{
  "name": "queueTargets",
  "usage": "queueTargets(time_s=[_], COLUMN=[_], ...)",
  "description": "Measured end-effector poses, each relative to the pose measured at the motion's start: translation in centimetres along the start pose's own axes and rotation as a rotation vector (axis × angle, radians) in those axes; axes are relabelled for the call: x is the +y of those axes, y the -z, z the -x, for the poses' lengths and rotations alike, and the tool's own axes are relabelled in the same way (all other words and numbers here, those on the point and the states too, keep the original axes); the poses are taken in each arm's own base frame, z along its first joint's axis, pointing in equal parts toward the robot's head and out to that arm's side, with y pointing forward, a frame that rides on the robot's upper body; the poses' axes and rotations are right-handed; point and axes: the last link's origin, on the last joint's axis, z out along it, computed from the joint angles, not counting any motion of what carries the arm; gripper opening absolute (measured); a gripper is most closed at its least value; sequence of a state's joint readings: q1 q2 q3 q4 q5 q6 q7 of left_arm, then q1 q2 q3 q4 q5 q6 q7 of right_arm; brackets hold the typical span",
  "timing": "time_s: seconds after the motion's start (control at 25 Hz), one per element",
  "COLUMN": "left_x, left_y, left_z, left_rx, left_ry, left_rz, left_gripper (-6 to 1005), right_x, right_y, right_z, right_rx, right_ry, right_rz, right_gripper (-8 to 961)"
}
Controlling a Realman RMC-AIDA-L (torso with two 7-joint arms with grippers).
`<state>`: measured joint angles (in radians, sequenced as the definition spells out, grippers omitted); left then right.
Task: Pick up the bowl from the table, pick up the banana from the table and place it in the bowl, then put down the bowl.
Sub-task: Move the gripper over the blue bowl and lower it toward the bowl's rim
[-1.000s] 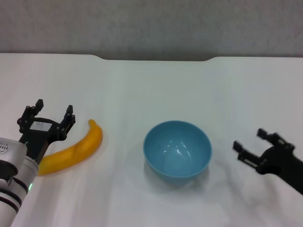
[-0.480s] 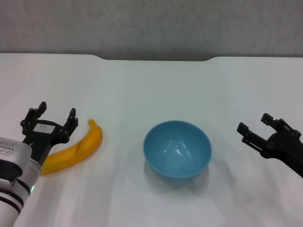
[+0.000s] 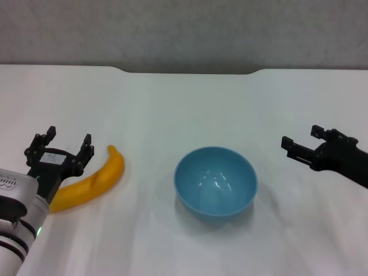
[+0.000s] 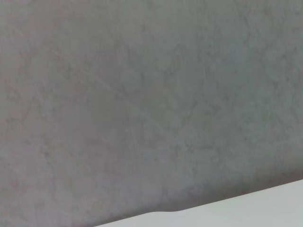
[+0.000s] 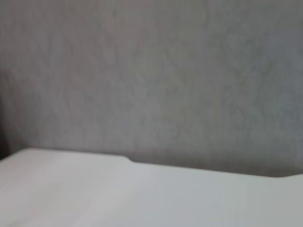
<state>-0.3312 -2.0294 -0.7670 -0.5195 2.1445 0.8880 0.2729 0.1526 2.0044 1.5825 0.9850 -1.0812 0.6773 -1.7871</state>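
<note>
Bowl [image 3: 215, 181], banana [image 3: 89, 183], white table [image 3: 184, 103], grey wall [image 3: 184, 31]

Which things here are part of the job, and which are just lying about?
For the job: bowl, banana, table, left gripper open over the banana's near end, right gripper open right of the bowl.
Lying about: nothing else in view.
</note>
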Motion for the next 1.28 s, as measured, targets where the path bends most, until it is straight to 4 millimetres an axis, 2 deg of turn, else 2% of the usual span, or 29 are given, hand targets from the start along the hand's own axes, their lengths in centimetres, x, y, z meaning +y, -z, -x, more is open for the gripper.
queueTargets(time_s=[0.36, 0.6, 0.88, 1.08, 1.28], left_x=[0.0, 0.2, 0.5, 0.6, 0.8], left_y=[-0.2, -0.5, -0.7, -1.0, -1.3], left_z=[-0.1, -0.2, -0.5, -0.7, -0.9], left_rx=[0.001, -0.002, 0.006, 0.009, 0.011], left_ry=[-0.004, -0.004, -0.005, -0.007, -0.007], left_rz=[0.002, 0.012, 0.02, 0.026, 0.031], left_gripper=[782, 782, 782, 782, 782], right_x=[0.0, -0.7, -1.1, -0.1, 0.7], right_y=[-2.1, -3.9, -7.0, -8.6, -9.4], right_z=[4.3, 5.7, 6.0, 5.6, 4.5], right_rx=[0.269, 0.389, 0.509, 0.574, 0.648], right_ry=[0.017, -0.077, -0.198, -0.201, -0.219], right_rz=[-0.019, -0.042, -0.011, 0.036, 0.058], right_gripper=[886, 886, 885, 885, 884])
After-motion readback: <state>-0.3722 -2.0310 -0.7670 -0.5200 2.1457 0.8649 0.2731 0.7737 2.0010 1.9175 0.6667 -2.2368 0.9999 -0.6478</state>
